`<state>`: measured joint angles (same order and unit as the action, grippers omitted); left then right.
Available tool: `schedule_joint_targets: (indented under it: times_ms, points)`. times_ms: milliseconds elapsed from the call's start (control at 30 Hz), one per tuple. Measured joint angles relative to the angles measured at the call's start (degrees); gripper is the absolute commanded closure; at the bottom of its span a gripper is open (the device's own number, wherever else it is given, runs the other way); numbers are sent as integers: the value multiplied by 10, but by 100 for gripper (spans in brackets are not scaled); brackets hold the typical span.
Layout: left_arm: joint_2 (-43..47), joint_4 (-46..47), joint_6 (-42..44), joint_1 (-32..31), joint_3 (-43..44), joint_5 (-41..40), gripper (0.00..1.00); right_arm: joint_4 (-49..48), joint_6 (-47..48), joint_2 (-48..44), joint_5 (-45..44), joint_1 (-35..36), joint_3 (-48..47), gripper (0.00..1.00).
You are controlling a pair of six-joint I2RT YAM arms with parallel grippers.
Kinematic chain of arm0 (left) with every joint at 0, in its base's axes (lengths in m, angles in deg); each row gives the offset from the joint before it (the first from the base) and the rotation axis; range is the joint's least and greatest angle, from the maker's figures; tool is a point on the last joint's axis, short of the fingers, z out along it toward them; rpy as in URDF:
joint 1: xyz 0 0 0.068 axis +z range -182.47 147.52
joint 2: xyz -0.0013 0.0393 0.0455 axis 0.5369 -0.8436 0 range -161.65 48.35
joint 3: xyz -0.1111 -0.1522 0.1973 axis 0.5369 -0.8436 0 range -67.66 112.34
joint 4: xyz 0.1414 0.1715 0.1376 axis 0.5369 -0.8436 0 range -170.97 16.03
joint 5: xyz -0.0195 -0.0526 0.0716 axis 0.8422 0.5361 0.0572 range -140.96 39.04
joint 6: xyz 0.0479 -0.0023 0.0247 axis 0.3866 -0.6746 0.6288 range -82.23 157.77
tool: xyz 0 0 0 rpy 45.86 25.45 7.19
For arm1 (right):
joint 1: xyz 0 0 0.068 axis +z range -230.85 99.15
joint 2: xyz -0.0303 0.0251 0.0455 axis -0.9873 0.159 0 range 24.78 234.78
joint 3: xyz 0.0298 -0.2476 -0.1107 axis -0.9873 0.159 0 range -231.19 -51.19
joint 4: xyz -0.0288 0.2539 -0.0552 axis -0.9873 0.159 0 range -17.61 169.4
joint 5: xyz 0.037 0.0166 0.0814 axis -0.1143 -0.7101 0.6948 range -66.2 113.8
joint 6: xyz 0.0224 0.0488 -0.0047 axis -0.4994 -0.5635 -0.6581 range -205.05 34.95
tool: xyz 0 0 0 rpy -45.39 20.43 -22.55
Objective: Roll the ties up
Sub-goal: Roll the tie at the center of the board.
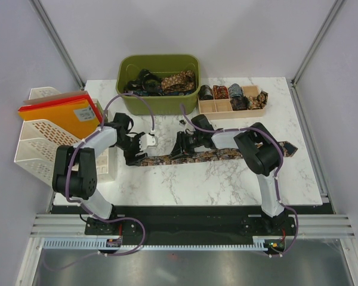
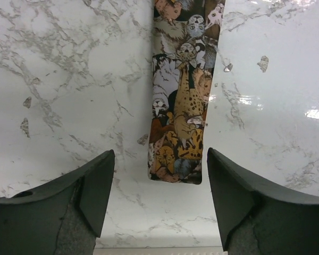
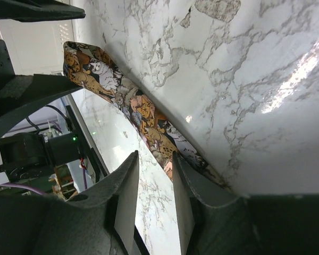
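Left wrist view: the animal-print necktie (image 2: 181, 106) lies flat on the marble table (image 2: 69, 79), one end between the wide-apart fingers of the left gripper (image 2: 159, 159), untouched. It stretches sideways in front of the green bin (image 1: 161, 106). The right gripper (image 3: 154, 156) sits over the necktie, its fingers close together; whether they pinch it I cannot tell.

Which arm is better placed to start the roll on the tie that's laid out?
Left. The left gripper hangs open, straddling the end of the tie; the right gripper sits farther along its length.
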<state>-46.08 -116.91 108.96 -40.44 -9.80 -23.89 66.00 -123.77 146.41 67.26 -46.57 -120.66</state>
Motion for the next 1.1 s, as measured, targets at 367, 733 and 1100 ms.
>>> schedule_joint_targets:
  times_ms: [367, 733, 1100]
  points:
    - [13, -5, 21, 12, -18, 7, 63, 5, 0, 1, 0, 0, -3, 62]
    - [27, -8, -3, -28, 18, 52, 71, 5, -2, 2, 2, 0, -4, 60]
    - [-15, 28, -109, -124, 34, 67, 68, -49, -41, 3, 13, 0, 4, 59]
